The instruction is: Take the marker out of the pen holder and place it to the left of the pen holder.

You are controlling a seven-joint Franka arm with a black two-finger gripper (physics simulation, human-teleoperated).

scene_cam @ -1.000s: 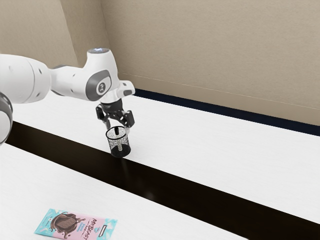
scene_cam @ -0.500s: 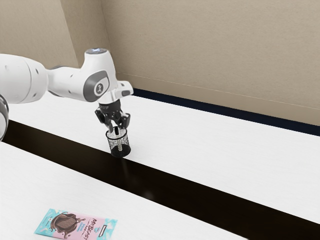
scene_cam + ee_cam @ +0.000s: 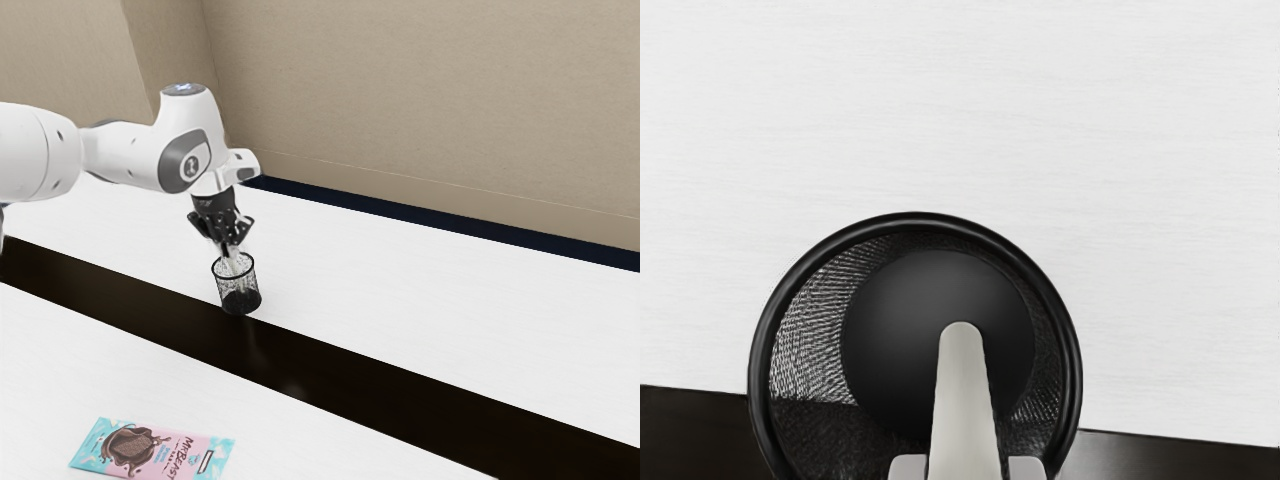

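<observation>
Tool [image 3: 231, 254] over holder [image 3: 762, 350], closed down to marker's [image 3: 964, 400] width, both fingers against it, approx. upright. Grip looks done. Marker's lower end inside the rim, so extraction incomplete; seems part raised, exact clearance n/a. Holder upright on desk [image 3: 430, 300], next to dark strip [image 3: 340, 368]. Est. progress: about halfway. Remaining: lift clear of rim, shift to holder's L side, lower to desk, release. Risk: marker end snags mesh, tips holder if moved sideways too soon.
</observation>
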